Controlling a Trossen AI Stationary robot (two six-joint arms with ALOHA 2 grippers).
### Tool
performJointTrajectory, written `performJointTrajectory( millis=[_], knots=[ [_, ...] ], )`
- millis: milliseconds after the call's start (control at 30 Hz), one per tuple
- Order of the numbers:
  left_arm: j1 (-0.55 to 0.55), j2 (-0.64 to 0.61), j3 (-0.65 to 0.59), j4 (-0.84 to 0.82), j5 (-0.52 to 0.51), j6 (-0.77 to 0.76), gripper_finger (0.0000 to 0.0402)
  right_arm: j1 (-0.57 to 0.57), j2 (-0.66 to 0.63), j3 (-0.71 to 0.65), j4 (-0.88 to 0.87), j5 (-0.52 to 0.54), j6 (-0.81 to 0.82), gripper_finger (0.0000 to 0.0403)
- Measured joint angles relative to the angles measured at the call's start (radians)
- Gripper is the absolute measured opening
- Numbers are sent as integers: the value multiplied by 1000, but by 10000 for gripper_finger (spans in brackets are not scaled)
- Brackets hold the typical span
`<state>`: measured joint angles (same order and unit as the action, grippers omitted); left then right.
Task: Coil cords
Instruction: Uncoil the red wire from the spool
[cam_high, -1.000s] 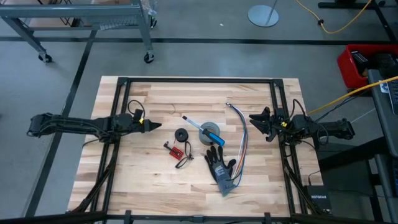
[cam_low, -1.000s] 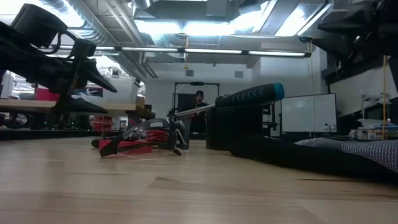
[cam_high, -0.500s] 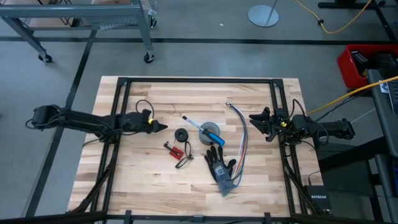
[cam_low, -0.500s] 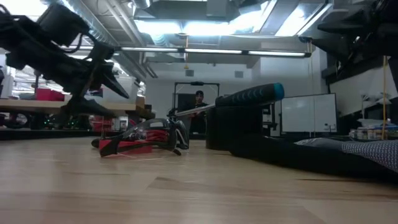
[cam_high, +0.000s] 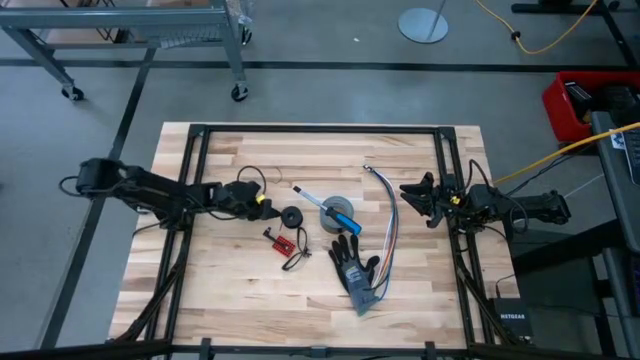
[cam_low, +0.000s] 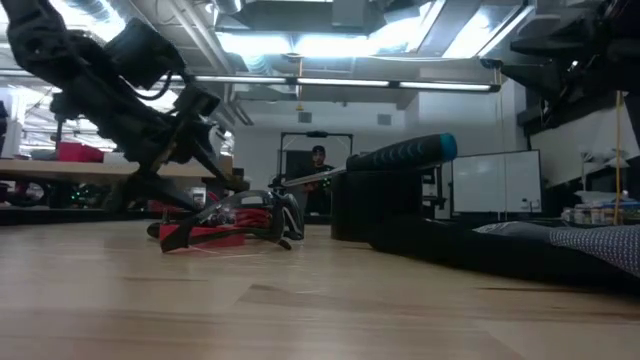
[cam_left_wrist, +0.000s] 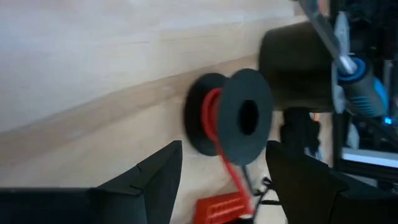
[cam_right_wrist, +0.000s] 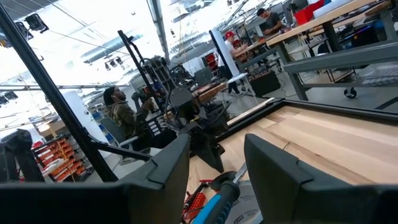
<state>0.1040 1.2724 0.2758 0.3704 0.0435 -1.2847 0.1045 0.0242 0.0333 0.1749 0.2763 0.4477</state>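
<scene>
Pale wooden worktop (cam_high: 230, 290) with black frame rails, on a grey floor; beyond it, a workshop hall with benches and seated people. Near the worktop's middle: cords (cam_high: 291, 217) as a small black-and-red spool, beside grey tape roll (cam_high: 335, 210), blue-handled screwdriver (cam_high: 328, 207), red board (cam_high: 281, 242), glove (cam_high: 354, 268), ribbon wires (cam_high: 388, 225). Left gripper (cam_high: 268, 207) just beside the cords, fingers parted; right gripper (cam_high: 409, 192) at the right edge, fingers apart, empty; spool's red cord and hub hole (cam_left_wrist: 247, 116) clear only in left wrist view.

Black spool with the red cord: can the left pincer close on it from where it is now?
Probably yes. The left pincer is open and sits just short of the black spool, which shows framed between its fingers in the left wrist view. Only bare table lies between them; the grey tape roll sits beyond.
</scene>
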Motion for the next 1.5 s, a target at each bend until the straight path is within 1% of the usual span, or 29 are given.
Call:
performJointTrajectory(
  millis=[100,300,467,600,933,1033,1100,1233,1300,1500],
  knots=[
    [0,55,22,32,12,-2,225,0,0,0,0,0,0,158],
    [0,145,66,38,28,1,225,0,0,0,-2,0,0,158],
    [0,179,89,39,53,2,218,0,0,0,-20,0,0,158],
    [0,180,89,38,80,1,182,0,0,0,-22,0,0,158],
    [35,179,90,43,88,2,52,0,0,0,-21,0,0,158],
    [50,178,91,50,90,1,24,0,0,0,-21,-6,0,158],
    [58,177,92,50,91,2,14,0,0,0,-21,-9,0,158],
    [62,177,92,46,90,2,18,0,0,0,-20,-25,0,158],
    [62,177,91,40,88,14,30,0,0,0,-20,-25,0,158],
    [60,179,90,32,81,115,68,0,0,0,-20,-26,0,158]
  ],
)
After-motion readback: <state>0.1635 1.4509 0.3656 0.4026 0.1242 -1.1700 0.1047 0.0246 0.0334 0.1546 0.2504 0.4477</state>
